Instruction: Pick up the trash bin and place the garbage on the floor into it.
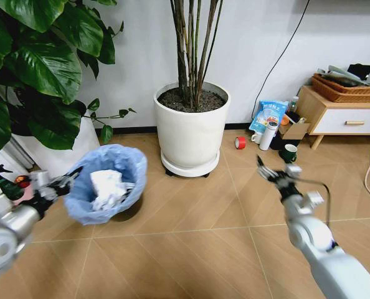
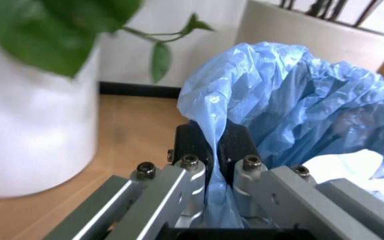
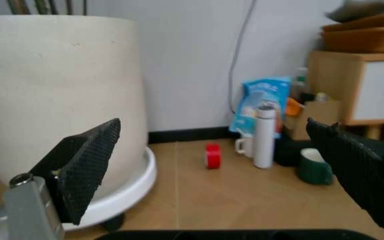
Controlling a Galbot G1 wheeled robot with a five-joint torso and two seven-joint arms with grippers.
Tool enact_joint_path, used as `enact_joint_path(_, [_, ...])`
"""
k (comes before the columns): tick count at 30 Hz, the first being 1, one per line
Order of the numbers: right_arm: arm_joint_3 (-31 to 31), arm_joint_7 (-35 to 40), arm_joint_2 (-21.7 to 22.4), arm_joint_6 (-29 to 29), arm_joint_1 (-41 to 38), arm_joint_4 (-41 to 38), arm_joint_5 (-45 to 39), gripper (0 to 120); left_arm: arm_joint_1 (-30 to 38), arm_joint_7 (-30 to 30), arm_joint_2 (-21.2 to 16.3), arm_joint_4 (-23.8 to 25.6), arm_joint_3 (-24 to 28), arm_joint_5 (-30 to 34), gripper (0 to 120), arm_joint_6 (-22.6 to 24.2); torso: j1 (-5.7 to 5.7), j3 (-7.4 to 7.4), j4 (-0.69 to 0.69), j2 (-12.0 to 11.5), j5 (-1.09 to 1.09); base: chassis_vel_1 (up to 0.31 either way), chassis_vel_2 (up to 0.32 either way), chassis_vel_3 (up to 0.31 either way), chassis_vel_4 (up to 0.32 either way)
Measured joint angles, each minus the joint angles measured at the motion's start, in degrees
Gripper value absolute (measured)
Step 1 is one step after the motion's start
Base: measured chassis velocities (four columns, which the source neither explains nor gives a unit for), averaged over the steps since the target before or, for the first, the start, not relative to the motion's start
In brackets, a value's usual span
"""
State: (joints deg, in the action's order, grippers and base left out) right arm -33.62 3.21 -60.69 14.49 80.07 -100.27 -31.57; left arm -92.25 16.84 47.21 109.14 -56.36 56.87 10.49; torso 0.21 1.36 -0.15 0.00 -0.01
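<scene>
The left gripper (image 2: 215, 165) is clamped on the bag-lined rim of the trash bin (image 1: 107, 180), held tilted above the floor (image 1: 191, 243); its black body is mostly hidden by the blue liner. Crumpled white paper (image 1: 107, 189) lies inside. The right gripper (image 1: 273, 172) hangs wide open and empty near the white plant pot (image 1: 191, 128).

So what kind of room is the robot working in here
Probably a living room or a lounge corner in an office. There are big potted plants in white pots, herringbone wood-look floor, and a low wooden cabinet with baskets on top against a white wall.
</scene>
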Motion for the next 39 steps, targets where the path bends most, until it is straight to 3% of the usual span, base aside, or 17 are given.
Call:
enact_joint_path(5, [-9.8,-3.6,-7.2,4.1,10.5,-3.6,2.8,100,-3.1,3.7,6.1,-0.7,-2.3,-5.9,0,-1.9,0.00,0.00,0.08,0.0,-0.03,0.000,0.000,0.000,0.000])
enact_joint_path(7, [-14.3,-5.7,-11.3,6.5,16.3,-5.0,3.6,100,-3.1,4.8,8.4,-1.3,-1.9,-7.2,0,-2.6,0.00,0.00,-0.04,0.0,-0.11,0.000,0.000,0.000,0.000])
enact_joint_path(9, [-16.7,-7.8,-13.7,9.3,19.4,-5.1,4.4,100,-4.2,6.0,10.1,-1.8,-2.1,-8.1,0,-3.8,0.00,0.00,-0.05,0.0,-0.02,0.000,0.000,0.000,0.000])
enact_joint_path(13, [-17.8,-9.4,-15.4,12.1,21.2,-5.1,4.7,100,-5.1,7.1,10.8,-2.3,-2.4,-8.7,0,-5.1,0.00,0.00,0.02,0.0,-0.06,0.000,0.000,0.000,0.000])
enact_joint_path(24, [-16.0,-9.6,-15.7,11.4,20.0,-5.5,4.8,100,-2.6,5.3,10.6,0.2,-1.9,-8.1,0,-3.5,0.01,0.01,0.02,0.0,-0.02,0.000,0.000,0.000,0.000])
enact_joint_path(32, [-13.6,-10.0,-13.1,11.8,18.4,-2.8,4.7,100,0.3,3.8,12.9,0.9,-0.3,-9.8,0,-2.2,0.01,0.02,0.02,0.0,-0.04,0.000,0.000,0.000,0.000])
enact_joint_path(39, [-12.6,-10.0,-12.4,11.7,17.2,-1.4,5.0,100,0.2,3.6,12.4,0.1,0.0,-9.7,0,-2.1,0.01,0.02,0.02,0.0,-0.04,0.000,0.000,0.000,0.000])
